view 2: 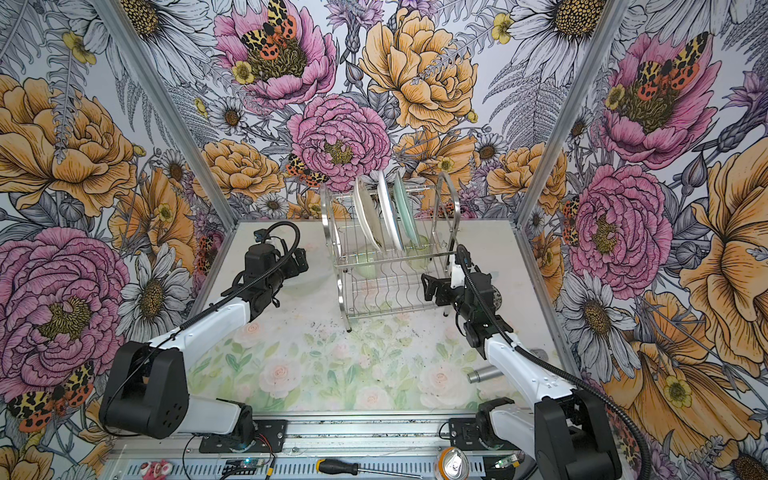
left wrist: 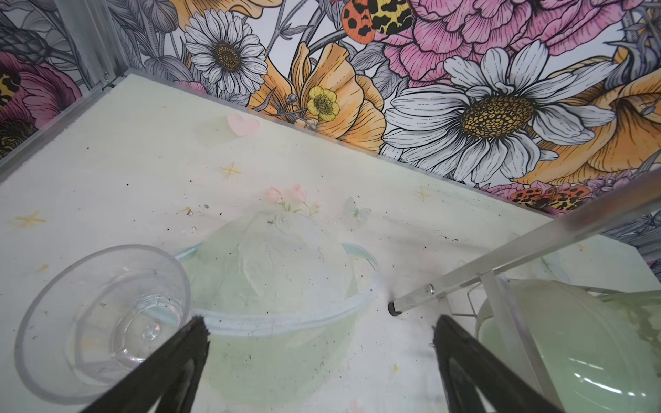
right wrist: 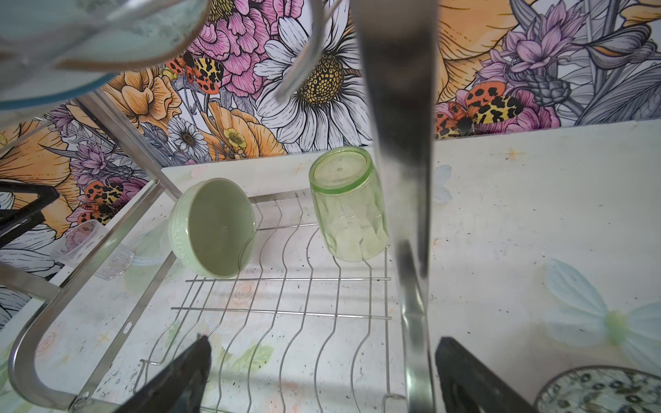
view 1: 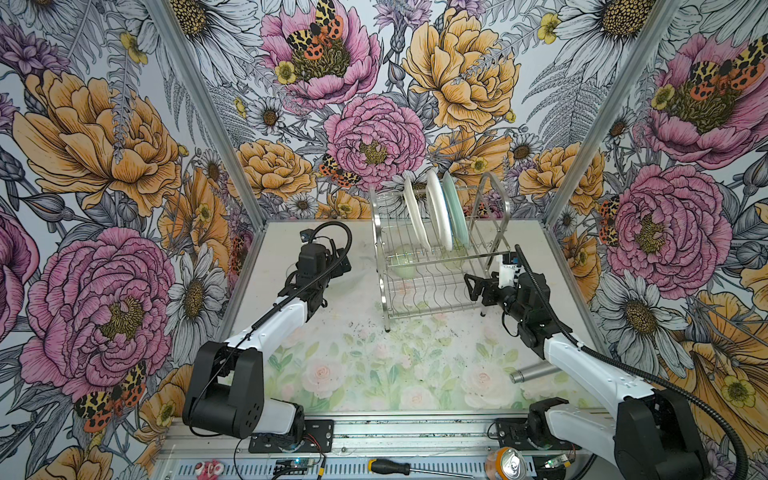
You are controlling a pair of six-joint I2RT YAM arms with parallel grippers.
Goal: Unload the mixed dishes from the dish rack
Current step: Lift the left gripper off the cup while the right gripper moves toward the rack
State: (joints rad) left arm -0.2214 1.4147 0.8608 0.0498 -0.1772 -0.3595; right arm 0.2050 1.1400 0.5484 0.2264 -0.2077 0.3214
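Dishes stood both in and beside the dish rack (view 1: 432, 286) at the back of the table (view 1: 332, 332): the cream plate (view 1: 415, 216), the white plate (view 1: 439, 212) and the mint green plate (view 1: 456, 210) were on edge in the slotted upper shelf, thin and glossy. My right gripper (view 1: 471, 286), its fingers wide apart and holding nothing, pointed sideways into the lower tier from the rack's right end. Ahead of it, not touched, the pale green bowl (right wrist: 214, 229) leaned on its side on the wavy steel wires, and the green tumbler (right wrist: 348, 207), faceted and translucent, stood tilted near it. The speckled bowl (right wrist: 601, 389) lay on the table just beside one right finger, outside the rack. My left gripper (left wrist: 320, 334) was spread apart too and empty, well above the table at the rack's left side; the clear glass (left wrist: 103, 321) was close to one fingertip, and whether they touched I could not tell. My left arm reached forward with the wrist bent down; my right arm was bent at the elbow, its wrist turned toward the rack.
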